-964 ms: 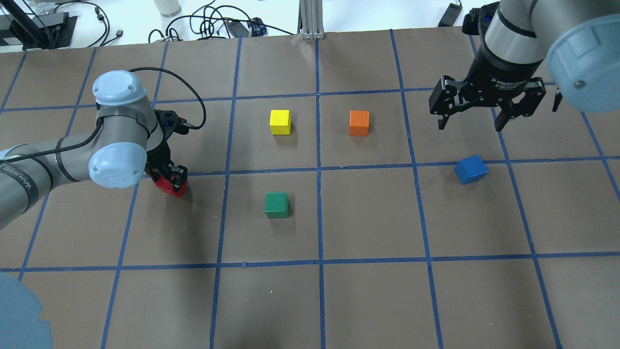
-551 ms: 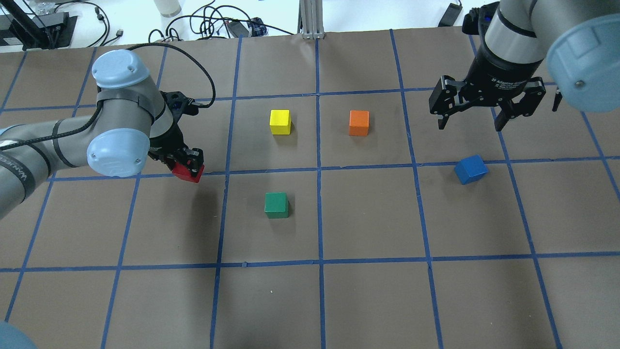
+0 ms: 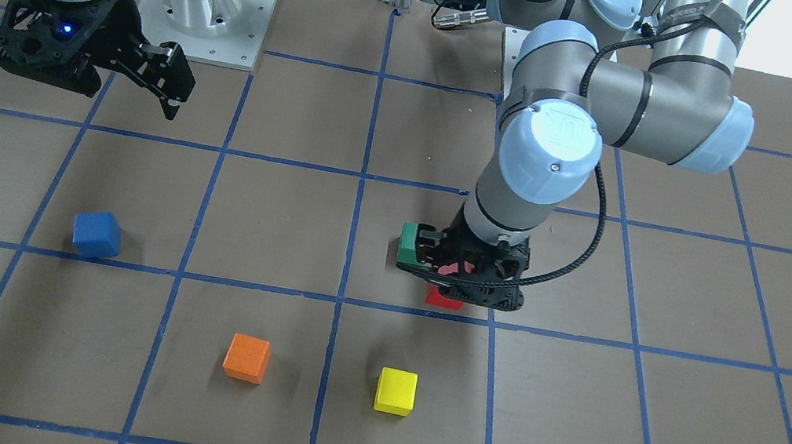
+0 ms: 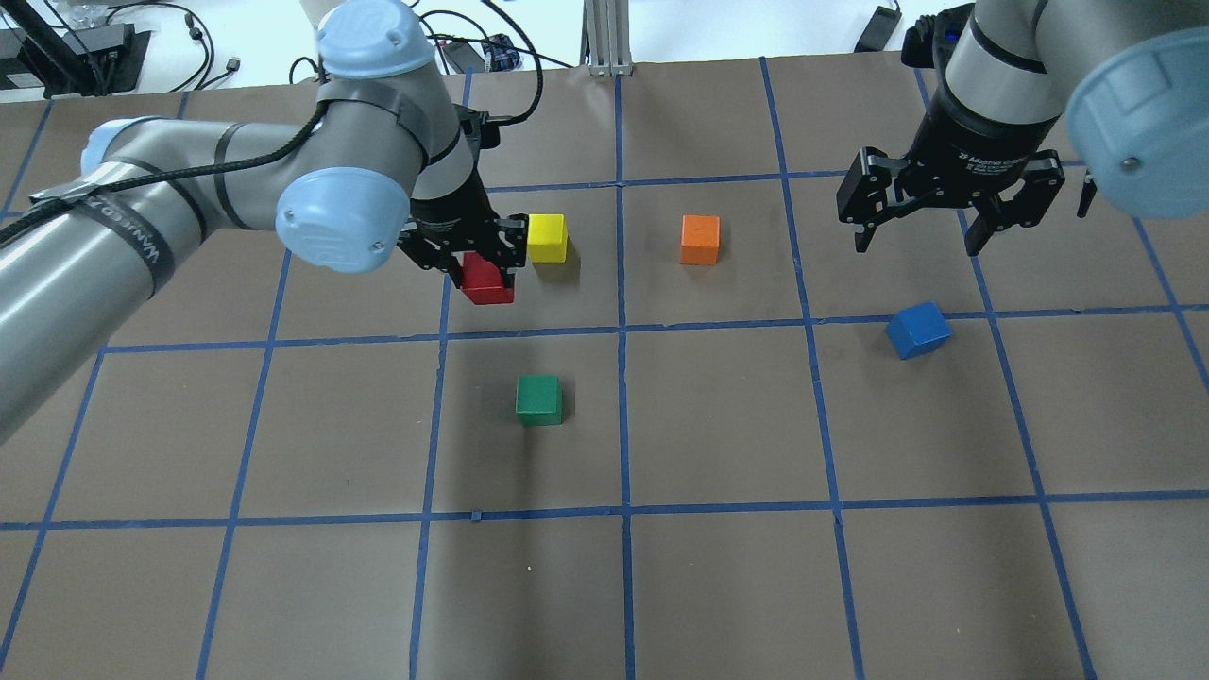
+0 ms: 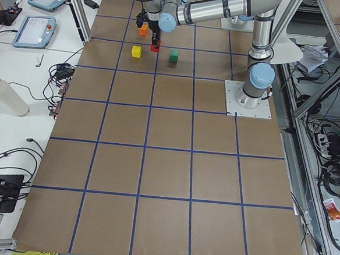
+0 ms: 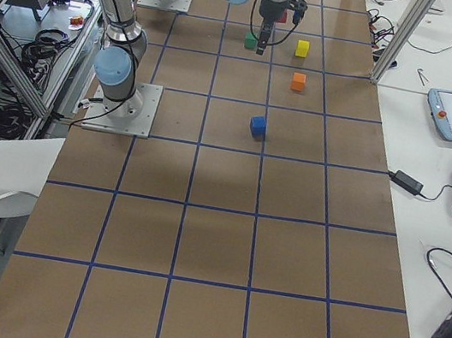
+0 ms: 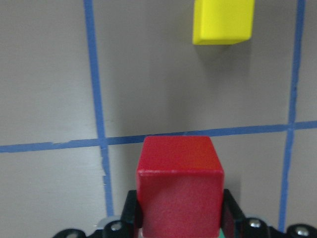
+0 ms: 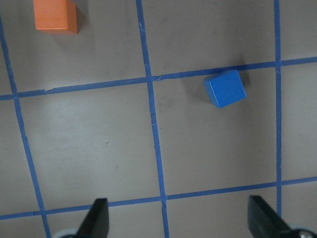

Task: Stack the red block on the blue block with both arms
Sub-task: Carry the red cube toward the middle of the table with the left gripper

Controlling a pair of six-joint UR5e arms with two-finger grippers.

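Note:
My left gripper [image 4: 484, 264] is shut on the red block [image 4: 486, 280] and holds it above the table, just left of the yellow cube [image 4: 547, 237]. The red block also shows in the left wrist view [image 7: 179, 184] and under the gripper [image 3: 452, 278] in the front view [image 3: 444, 299]. The blue block [image 4: 918, 330] lies on the table at the right, turned askew; it also shows in the right wrist view [image 8: 225, 88] and the front view [image 3: 97, 234]. My right gripper [image 4: 914, 241] hangs open and empty above and behind the blue block.
An orange cube [image 4: 700, 239] sits between the yellow cube and the right gripper. A green cube [image 4: 539, 399] sits in front of the left gripper. The brown table [image 4: 718, 576] has a blue tape grid. Cables and gear [image 4: 397, 42] lie beyond the far edge.
My left arm has lifted the red block and carried it right and toward the far side, up beside the yellow cube. The right arm and blue block have not moved.

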